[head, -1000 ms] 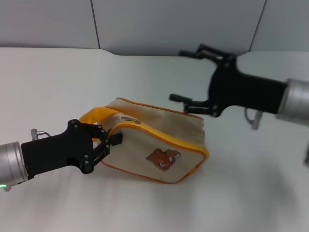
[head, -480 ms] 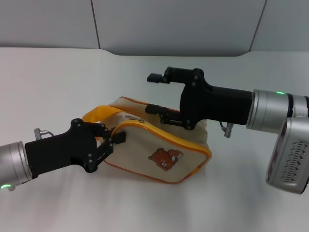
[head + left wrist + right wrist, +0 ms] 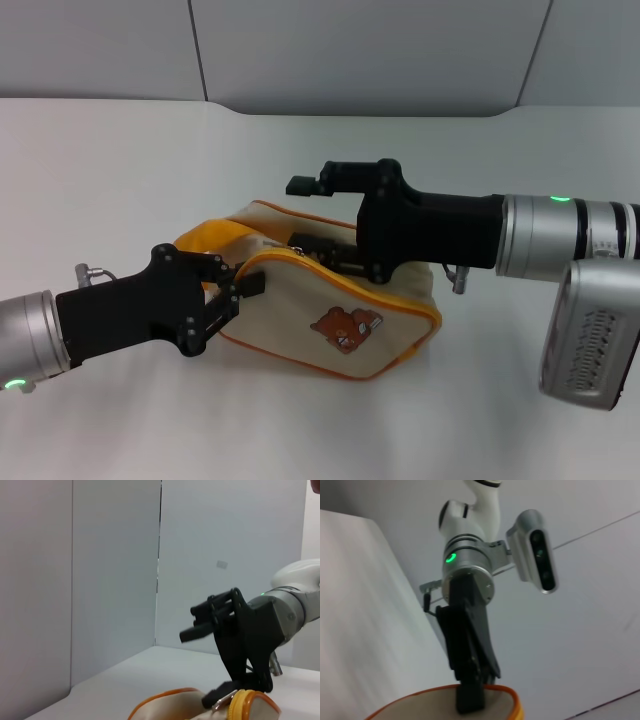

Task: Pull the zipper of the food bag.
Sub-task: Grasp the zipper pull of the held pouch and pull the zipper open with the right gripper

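The food bag (image 3: 330, 310) is a beige canvas pouch with orange piping and a brown bear print (image 3: 343, 328); it lies on the white table. My left gripper (image 3: 233, 297) is shut on the bag's left end, beside the orange loop handle (image 3: 205, 240). My right gripper (image 3: 306, 215) is open above the bag's top. Its lower finger rests at the zip track and its upper finger stands well above. The silver zipper tab (image 3: 224, 701) shows in the left wrist view right at that lower finger. The right wrist view shows the left arm (image 3: 467, 630) at the bag's end (image 3: 420, 705).
The white table (image 3: 120, 170) runs back to a grey panelled wall (image 3: 350, 50). The right arm's silver forearm and grey camera housing (image 3: 585, 335) stand to the right of the bag.
My right arm has swung left over the bag and brought its open fingers down to the zip track. The left gripper has kept its hold on the bag's end.
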You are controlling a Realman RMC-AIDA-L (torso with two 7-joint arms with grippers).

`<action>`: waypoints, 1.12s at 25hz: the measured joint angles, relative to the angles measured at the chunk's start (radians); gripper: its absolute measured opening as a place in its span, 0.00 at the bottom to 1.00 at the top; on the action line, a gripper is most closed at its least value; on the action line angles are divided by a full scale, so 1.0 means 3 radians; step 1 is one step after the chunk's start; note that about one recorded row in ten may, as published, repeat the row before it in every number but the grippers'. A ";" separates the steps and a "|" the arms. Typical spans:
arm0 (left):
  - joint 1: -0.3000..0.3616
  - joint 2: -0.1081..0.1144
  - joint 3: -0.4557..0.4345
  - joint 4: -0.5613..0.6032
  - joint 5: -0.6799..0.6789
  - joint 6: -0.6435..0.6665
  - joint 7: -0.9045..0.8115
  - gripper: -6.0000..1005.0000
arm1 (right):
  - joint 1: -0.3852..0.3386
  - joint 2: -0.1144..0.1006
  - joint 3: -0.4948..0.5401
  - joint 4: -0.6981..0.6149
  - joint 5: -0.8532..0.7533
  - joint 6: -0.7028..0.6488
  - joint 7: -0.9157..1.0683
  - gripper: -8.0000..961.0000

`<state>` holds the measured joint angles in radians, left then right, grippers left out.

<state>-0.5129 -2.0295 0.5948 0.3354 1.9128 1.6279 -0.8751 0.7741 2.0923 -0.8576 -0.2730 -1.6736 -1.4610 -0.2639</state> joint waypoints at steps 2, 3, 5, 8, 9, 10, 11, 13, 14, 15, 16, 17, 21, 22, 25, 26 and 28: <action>-0.0005 0.0001 -0.0005 0.0003 0.0000 0.0003 0.0001 0.08 | 0.0001 0.0000 -0.0037 0.0008 0.0000 0.0015 -0.0025 0.58; -0.0005 0.0001 -0.0005 0.0003 0.0000 0.0003 0.0001 0.08 | 0.0002 0.0000 -0.0056 0.0015 0.0001 0.0017 -0.0048 0.58; -0.0018 0.0013 -0.0020 0.0006 0.0000 0.0001 -0.0004 0.07 | 0.0002 0.0000 -0.0088 0.0035 0.0002 0.0020 -0.0089 0.58; -0.0029 0.0019 -0.0038 0.0022 0.0000 0.0001 -0.0013 0.07 | 0.0002 0.0000 -0.0090 0.0044 0.0003 0.0018 -0.0093 0.58; -0.0031 0.0021 -0.0046 0.0036 0.0000 0.0001 -0.0017 0.07 | 0.0002 0.0000 -0.0093 0.0046 0.0003 0.0007 -0.0098 0.58; -0.0032 0.0022 -0.0047 0.0039 0.0000 0.0002 -0.0019 0.07 | 0.0002 0.0000 -0.0101 0.0049 0.0003 -0.0001 -0.0104 0.58; -0.0032 0.0022 -0.0047 0.0039 0.0000 0.0002 -0.0019 0.07 | 0.0002 0.0000 -0.0101 0.0049 0.0003 -0.0001 -0.0104 0.58; -0.0035 0.0024 -0.0048 0.0041 0.0000 0.0002 -0.0021 0.07 | 0.0002 0.0000 -0.0116 0.0064 0.0012 -0.0012 -0.0133 0.58; -0.0039 0.0025 -0.0050 0.0042 0.0000 -0.0002 -0.0021 0.07 | 0.0001 0.0000 -0.0127 0.0111 0.0062 -0.0027 -0.0208 0.58; -0.0040 0.0026 -0.0050 0.0043 0.0000 -0.0002 -0.0022 0.07 | 0.0001 0.0000 -0.0128 0.0136 0.0093 -0.0033 -0.0242 0.58; -0.0040 0.0026 -0.0051 0.0043 0.0000 0.0000 -0.0022 0.07 | 0.0003 0.0000 -0.0129 0.0161 0.0127 -0.0039 -0.0278 0.58; -0.0040 0.0026 -0.0051 0.0043 0.0000 0.0000 -0.0022 0.07 | 0.0003 0.0000 -0.0129 0.0161 0.0127 -0.0039 -0.0278 0.58; -0.0039 0.0026 -0.0050 0.0043 0.0000 0.0011 -0.0023 0.07 | 0.0024 0.0000 -0.0129 0.0212 0.0176 -0.0031 -0.0316 0.54; -0.0037 0.0025 -0.0049 0.0043 0.0000 0.0014 -0.0023 0.07 | 0.0032 0.0000 -0.0129 0.0221 0.0176 -0.0028 -0.0316 0.53; -0.0031 0.0016 -0.0046 0.0043 0.0000 0.0017 -0.0008 0.07 | 0.0052 0.0000 -0.0133 0.0259 0.0171 -0.0024 -0.0320 0.47; -0.0031 0.0013 -0.0045 0.0043 0.0000 0.0017 -0.0003 0.07 | 0.0052 0.0000 -0.0133 0.0259 0.0171 -0.0024 -0.0320 0.44; -0.0032 0.0008 -0.0043 0.0043 0.0000 0.0016 0.0003 0.07 | 0.0058 0.0000 -0.0150 0.0264 0.0164 -0.0019 -0.0322 0.39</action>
<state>-0.5224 -2.0271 0.5820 0.3482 1.9127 1.6328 -0.8742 0.7914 2.0923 -0.9025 -0.1937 -1.6242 -1.4668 -0.3604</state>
